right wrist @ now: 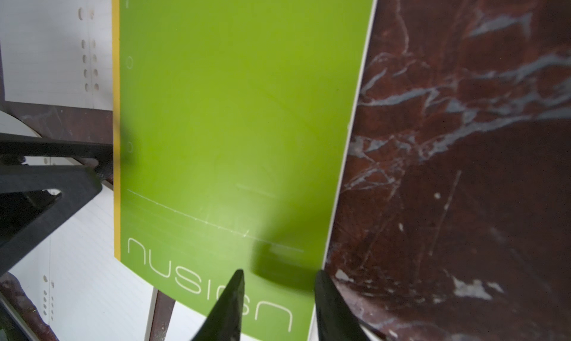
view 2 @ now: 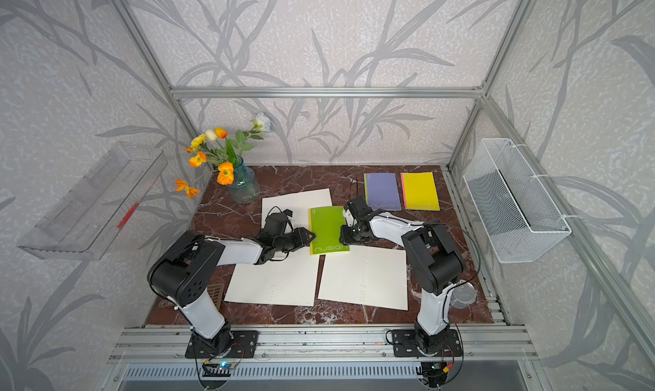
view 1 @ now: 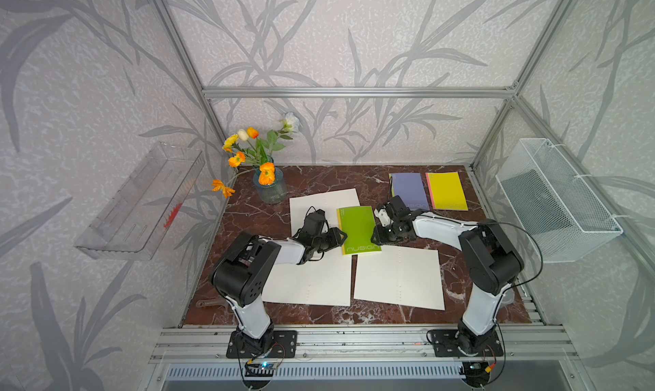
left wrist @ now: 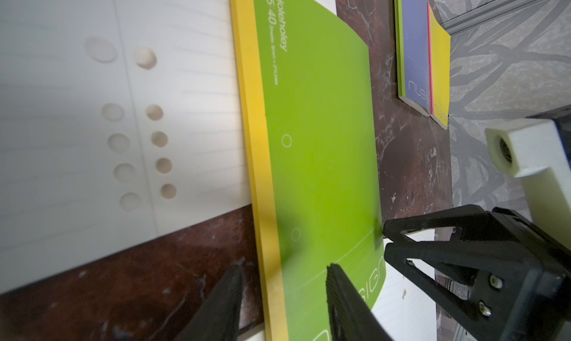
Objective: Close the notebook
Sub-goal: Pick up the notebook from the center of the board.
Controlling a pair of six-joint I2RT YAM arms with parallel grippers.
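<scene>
The left gripper (view 1: 341,236) sits at the yellow spine of the green notebook (view 1: 358,230). Its fingers (left wrist: 222,302) are about half apart, one either side of that edge, gripping nothing. The notebook lies shut in the middle of the table (view 1: 319,180), resting on open lined notebooks (view 1: 398,279). At its opposite edge the right gripper (view 1: 374,237) hovers, fingers only narrowly parted, one tip over the cover, nothing pinched.

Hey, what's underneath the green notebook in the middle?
The green notebook overlaps the far white lined pages and a near spread, with marble table between. Anything beneath its middle is hidden.
</scene>
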